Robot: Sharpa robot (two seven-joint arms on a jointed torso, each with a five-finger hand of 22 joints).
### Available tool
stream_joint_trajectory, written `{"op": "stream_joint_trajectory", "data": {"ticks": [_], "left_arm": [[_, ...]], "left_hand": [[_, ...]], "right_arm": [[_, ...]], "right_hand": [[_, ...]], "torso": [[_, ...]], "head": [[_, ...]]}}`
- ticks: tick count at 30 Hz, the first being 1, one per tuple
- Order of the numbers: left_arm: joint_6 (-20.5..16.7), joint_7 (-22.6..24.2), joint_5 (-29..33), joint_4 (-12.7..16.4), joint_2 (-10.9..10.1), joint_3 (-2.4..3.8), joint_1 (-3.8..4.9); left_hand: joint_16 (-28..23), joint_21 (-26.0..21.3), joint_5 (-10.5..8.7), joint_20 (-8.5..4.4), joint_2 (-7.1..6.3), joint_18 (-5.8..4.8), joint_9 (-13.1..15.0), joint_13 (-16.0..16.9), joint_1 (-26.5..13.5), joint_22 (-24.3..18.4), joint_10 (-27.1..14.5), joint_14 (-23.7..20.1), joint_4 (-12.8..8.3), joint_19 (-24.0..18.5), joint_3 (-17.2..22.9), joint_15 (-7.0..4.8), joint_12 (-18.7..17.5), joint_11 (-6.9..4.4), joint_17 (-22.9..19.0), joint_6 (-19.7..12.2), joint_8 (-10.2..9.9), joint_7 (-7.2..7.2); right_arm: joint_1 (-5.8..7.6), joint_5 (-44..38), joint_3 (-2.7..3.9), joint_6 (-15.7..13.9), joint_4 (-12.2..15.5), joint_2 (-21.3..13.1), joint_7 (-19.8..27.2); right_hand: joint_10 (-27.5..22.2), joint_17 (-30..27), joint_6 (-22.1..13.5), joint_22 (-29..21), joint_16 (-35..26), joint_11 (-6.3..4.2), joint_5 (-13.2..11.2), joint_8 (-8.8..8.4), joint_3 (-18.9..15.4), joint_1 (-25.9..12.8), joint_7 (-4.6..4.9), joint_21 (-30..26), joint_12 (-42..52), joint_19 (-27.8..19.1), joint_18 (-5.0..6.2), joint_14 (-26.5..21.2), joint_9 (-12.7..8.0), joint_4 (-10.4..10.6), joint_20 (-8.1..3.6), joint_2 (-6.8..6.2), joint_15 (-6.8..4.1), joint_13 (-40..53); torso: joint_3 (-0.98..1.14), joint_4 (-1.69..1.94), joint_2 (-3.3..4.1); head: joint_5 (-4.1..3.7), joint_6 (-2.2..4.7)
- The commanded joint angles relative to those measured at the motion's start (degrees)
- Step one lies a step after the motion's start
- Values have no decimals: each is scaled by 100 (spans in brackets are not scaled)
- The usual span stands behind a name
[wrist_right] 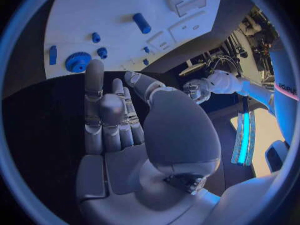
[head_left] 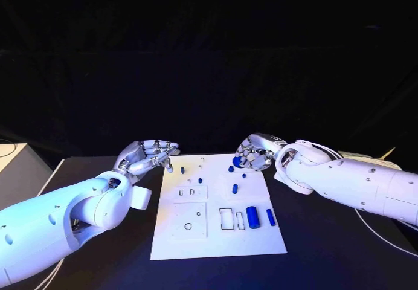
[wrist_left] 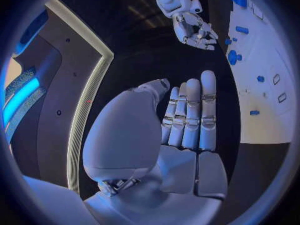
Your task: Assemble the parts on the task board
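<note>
Head view: empty robot hands (head_left: 150, 155) (head_left: 254, 156) flanking task board (head_left: 218, 241)

Left hand (wrist_left: 187, 117) beside task board (wrist_left: 265, 105)

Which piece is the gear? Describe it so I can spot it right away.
Start at the white board mid-table and go to its far edge, by the right hand. The gear lies there: a round blue disc with a toothed rim, wider than the small pegs beside it.

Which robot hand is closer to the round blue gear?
The right hand. It hovers right beside the blue gear at the task board's far edge. The left hand is off the board's other far corner, farther away.
</note>
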Motion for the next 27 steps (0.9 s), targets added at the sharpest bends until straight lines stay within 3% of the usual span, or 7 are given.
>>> {"op": "stream_joint_trajectory", "data": {"ticks": [1, 4, 5, 7, 9, 18, 27], "left_arm": [[198, 0, -121, 172, -72, 23, -3], [195, -5, -116, 264, -131, 40, -6], [190, -10, -115, 288, -149, 44, -6], [174, -20, -114, 316, -172, 51, -7], [161, -35, -113, 334, -190, 57, -7], [114, -94, -122, 425, -267, 79, -7], [93, -120, -130, 461, -298, 97, -7]], "left_hand": [[40, 60, -30, -5, 9, 29, 27, 8, -52, 37, -14, 1, -3, -58, 53, -27, 22, -13, 17, -46, 43, 3], [55, 95, -30, -5, 3, 29, 41, 8, -61, 58, -25, -11, -6, -68, 59, -28, 17, -14, 25, -61, 47, -3], [61, 116, -30, -5, -1, 29, 49, 8, -67, 72, -35, -21, -7, -72, 64, -27, 12, -13, 28, -72, 48, -4], [74, 153, -30, -5, -3, 30, 61, 8, -74, 93, -42, -30, -8, -72, 71, -27, 9, -12, 34, -84, 51, -4], [185, 419, -28, -5, -18, 32, 118, 11, -104, 242, -82, -38, -22, 7, 114, -24, -6, -6, 84, -150, 57, -2], [248, 572, -28, 6, -44, 31, 159, -1, -141, 334, -164, -81, -25, -21, 148, -9, -44, 13, 111, -216, 45, 8], [271, 629, -29, 16, -55, 30, 175, -7, -168, 373, -204, -101, -19, -41, 157, 3, -56, 28, 119, -242, 38, 23]], "right_arm": [[30, -771, 6, 262, -67, 80, -532], [47, -862, 6, 261, -127, 152, -638], [51, -899, 6, 253, -148, 176, -680], [57, -961, 6, 251, -183, 212, -755], [60, -1008, 6, 238, -221, 244, -818], [66, -1233, 1, 354, -329, 333, -1047], [66, -1324, -2, 497, -338, 379, -1086]], "right_hand": [[-66, 405, -86, 1008, 406, 13, -16, -50, 99, -53, -8, 837, -15, 251, -204, 317, 50, 67, 20, -94, 20, 17], [-146, 626, -162, 1957, 626, 17, 64, -89, 155, -124, -19, 1616, -18, 459, -337, 311, 92, 135, 28, -167, 33, 14], [-148, 638, -169, 2475, 673, 15, 109, -88, 204, -116, -25, 2033, -10, 555, -413, 300, 125, 147, 29, -182, 26, 20], [-137, 665, -174, 2938, 733, 7, 125, -83, 262, -99, -36, 2410, -6, 635, -477, 287, 170, 150, 25, -205, 24, 32], [-141, 675, -178, 3021, 763, 4, 118, -79, 281, -109, -42, 2489, -10, 642, -485, 278, 200, 163, 25, -223, 23, 40], [-544, 645, -188, 2631, 806, 30, 12, -60, 254, -174, -62, 2229, -31, 515, -400, 249, 292, 233, 54, -284, 48, -34], [-605, 654, -178, 2516, 827, 21, -20, -47, 226, -184, -83, 2149, -26, 487, -373, 250, 319, 257, 53, -271, 39, -41]], "torso": [[-36, 66, 128], [-46, 88, 163], [-49, 94, 173], [-57, 116, 198], [-66, 137, 219], [-86, 188, 295], [-84, 208, 345]], "head": [[-42, 37], [-53, 55], [-60, 57], [-76, 68], [-94, 70], [-134, 81], [-155, 86]]}}
